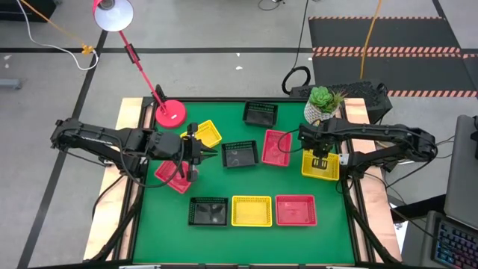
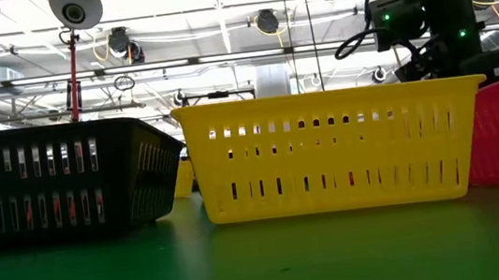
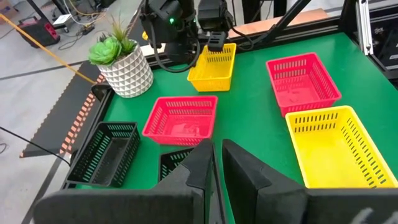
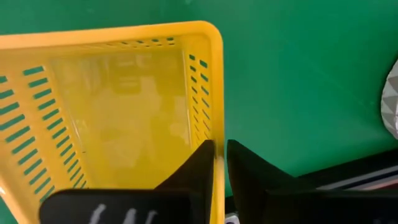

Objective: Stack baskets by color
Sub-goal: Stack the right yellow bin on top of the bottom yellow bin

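My right gripper [image 1: 320, 159] points down at a yellow basket [image 1: 321, 167] on the right of the green mat and is shut on its wall. My left gripper [image 1: 212, 154] hangs shut and empty above the mat's left part, near a red basket [image 1: 172, 176], a yellow basket [image 1: 208, 134] and a black basket [image 1: 240, 154]. Another red basket [image 1: 276, 147] lies mid-mat and another black one [image 1: 260, 113] at the far edge. All stand on their bottoms. My right gripper pinches the rim of one side wall [image 4: 217, 127] of the yellow basket, some way from its corner, one finger [image 4: 193, 165] inside the basket and one [image 4: 249, 168] outside. The fingers come from above, pointing down. The basket sits level with its bottom on the mat.
Along the near edge stand a black [image 1: 208, 211], a yellow [image 1: 252, 211] and a red basket [image 1: 296, 210] in a row. A pink lamp base [image 1: 170, 113] stands at the far left, a white plant pot [image 1: 321, 109] at the far right.
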`<state>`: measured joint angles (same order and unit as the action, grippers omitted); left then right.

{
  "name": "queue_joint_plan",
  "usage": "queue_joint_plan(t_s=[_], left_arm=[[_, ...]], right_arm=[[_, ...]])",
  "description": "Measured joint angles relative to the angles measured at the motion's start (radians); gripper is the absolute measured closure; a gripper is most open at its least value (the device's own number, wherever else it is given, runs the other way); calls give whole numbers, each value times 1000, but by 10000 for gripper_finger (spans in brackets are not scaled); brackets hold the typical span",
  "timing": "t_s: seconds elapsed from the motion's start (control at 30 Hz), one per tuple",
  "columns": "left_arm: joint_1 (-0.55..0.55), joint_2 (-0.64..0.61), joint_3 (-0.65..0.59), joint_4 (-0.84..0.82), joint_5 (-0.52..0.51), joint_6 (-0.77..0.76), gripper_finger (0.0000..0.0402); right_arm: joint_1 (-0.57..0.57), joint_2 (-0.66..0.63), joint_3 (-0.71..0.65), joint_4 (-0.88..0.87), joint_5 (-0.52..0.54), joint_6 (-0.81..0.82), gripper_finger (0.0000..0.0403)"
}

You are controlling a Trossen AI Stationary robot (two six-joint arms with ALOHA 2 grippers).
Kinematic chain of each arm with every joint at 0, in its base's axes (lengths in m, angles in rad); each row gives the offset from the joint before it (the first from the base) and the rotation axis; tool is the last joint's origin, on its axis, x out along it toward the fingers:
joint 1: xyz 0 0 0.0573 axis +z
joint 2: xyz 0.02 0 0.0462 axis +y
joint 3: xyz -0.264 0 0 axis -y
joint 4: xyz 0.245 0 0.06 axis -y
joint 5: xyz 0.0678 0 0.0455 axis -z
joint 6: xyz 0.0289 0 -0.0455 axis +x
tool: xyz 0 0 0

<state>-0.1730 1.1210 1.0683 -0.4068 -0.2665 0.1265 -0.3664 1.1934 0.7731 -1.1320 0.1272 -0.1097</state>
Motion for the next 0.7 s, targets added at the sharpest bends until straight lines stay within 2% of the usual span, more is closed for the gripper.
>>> queue_joint_plan(t_s=[0.23, 0.47, 0.7], left_arm=[[0, 0, 0, 0, 0, 0, 360], [0, 0, 0, 0, 0, -8, 360], [0, 0, 0, 0, 0, -10, 360]], right_arm=[[0, 0, 0, 7, -1, -2, 362], [0, 0, -3, 18, -1, -4, 395], [0, 0, -3, 18, -2, -4, 398]])
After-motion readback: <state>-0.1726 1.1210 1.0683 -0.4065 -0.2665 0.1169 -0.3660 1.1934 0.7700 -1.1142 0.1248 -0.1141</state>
